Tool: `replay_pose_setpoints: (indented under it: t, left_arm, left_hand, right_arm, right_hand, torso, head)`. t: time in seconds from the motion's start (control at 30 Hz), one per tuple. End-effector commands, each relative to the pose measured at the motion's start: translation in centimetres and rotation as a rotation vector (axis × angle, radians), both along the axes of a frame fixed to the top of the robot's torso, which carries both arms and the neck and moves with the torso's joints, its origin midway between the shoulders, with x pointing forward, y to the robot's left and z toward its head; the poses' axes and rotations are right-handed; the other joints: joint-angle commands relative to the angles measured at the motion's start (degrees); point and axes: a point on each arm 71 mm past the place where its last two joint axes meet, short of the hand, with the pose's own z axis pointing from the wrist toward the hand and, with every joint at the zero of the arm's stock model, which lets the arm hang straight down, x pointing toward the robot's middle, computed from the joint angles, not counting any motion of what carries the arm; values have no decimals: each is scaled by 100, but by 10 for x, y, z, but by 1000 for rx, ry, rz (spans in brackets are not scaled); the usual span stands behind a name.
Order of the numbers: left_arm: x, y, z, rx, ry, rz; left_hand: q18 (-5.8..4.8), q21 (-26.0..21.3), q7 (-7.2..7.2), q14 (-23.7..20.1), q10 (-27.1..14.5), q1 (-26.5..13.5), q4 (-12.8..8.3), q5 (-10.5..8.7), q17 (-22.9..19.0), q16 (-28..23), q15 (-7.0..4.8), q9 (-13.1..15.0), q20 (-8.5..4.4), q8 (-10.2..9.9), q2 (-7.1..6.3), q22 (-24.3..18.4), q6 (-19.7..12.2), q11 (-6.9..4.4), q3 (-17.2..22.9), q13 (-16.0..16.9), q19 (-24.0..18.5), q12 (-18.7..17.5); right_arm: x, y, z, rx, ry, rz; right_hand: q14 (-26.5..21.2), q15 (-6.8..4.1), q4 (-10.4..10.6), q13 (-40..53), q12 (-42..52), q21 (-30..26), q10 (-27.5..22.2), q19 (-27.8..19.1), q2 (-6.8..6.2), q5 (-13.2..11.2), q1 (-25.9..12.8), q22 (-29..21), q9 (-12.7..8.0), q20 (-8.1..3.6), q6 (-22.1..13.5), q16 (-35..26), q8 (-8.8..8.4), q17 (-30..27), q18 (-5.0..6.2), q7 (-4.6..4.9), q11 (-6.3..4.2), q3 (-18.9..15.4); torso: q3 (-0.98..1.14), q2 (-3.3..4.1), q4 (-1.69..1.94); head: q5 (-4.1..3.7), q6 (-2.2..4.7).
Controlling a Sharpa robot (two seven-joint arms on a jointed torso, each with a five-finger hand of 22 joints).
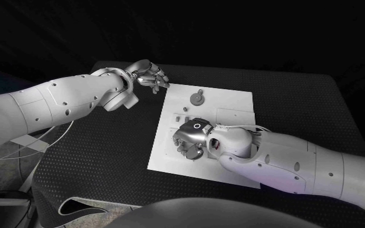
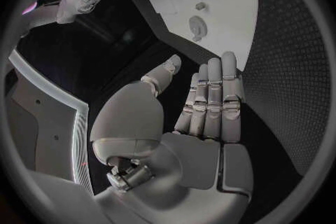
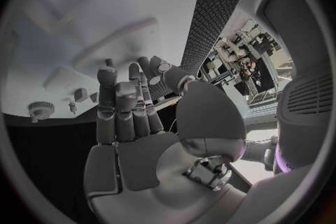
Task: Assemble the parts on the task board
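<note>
— What sits on the task board (image 1: 228, 101) at this moment?

— A round gear-like part (image 1: 197, 98) near its far edge, small parts (image 1: 181, 117) just below it, and a recessed rectangular pocket (image 1: 233, 115) whose contents cannot be made out. The board lies mid-table (image 1: 99, 149).

— And the hands?

— The left hand (image 1: 150, 76) hovers off the board's far left corner, fingers straight and together, holding nothing. The right hand (image 1: 191, 138) is palm-down over the board's near left part, fingers slightly curled; whether it grips anything cannot be told.
</note>
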Motion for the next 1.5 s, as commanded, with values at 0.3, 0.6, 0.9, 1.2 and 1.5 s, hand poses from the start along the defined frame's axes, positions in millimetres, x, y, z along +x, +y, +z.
replay_pose_setpoints:
  t: [0.3,0.6,0.9,1.2,1.5]
  left_arm:
    - [0,-1,0,0,9,-13]
    - [0,-1,0,1,11,-14]
    - [0,0,0,1,10,-12]
    - [0,3,0,3,9,-6]
    - [1,8,0,8,9,6]
  left_hand:
    - [284,-38,36,27,-23,5,48,9,11,-36,12,-8,-3,30,-20,1,-11,8,5,7,45,14]
    - [285,-39,35,28,-22,6,49,9,16,-40,12,-8,-4,30,-19,1,-11,7,5,7,46,15]
    - [286,-41,35,30,-22,9,49,9,21,-43,11,-8,-4,31,-22,2,-11,6,5,7,46,15]
    - [286,-42,35,31,-22,12,48,9,25,-47,11,-8,-5,32,-22,3,-11,6,5,7,47,15]
    - [287,-43,34,32,-22,14,48,9,29,-49,11,-8,-5,33,-24,3,-10,6,5,7,48,16]
  right_arm:
    - [2,-3,1,51,-12,-30]
    - [2,-3,1,43,-7,-26]
    - [-1,-6,4,72,-5,-31]
    - [2,-29,18,101,-5,-60]
    - [22,-60,73,373,-63,-166]
  right_hand:
    - [5,35,96,3,-9,-16,-41,-21,-52,-19,-34,105,-3,6,-43,1,-25,9,398,4,14,-19]
    - [5,36,108,6,-7,-16,-44,-20,-61,-20,-36,106,-3,6,-45,2,-24,9,398,4,14,-22]
    - [-1,43,140,11,-13,-20,-80,-26,-136,-20,-37,106,-6,5,-74,3,-31,10,398,12,22,-32]
    - [-6,63,197,26,-9,-22,-143,-27,-418,-21,-5,107,-10,5,-123,5,-38,7,398,28,41,-55]
    - [8,70,321,45,7,-23,-153,-9,-498,-18,3,103,-16,-2,-160,6,-46,-1,398,50,47,-29]
  torso:
    - [-2,-1,-1]
    - [2,1,2]
    - [0,0,4]
    - [-5,-6,-5]
    - [4,-8,-10]
  head:
    - [-11,16]
    - [-15,16]
    - [-19,15]
    - [-26,14]
    - [-73,56]
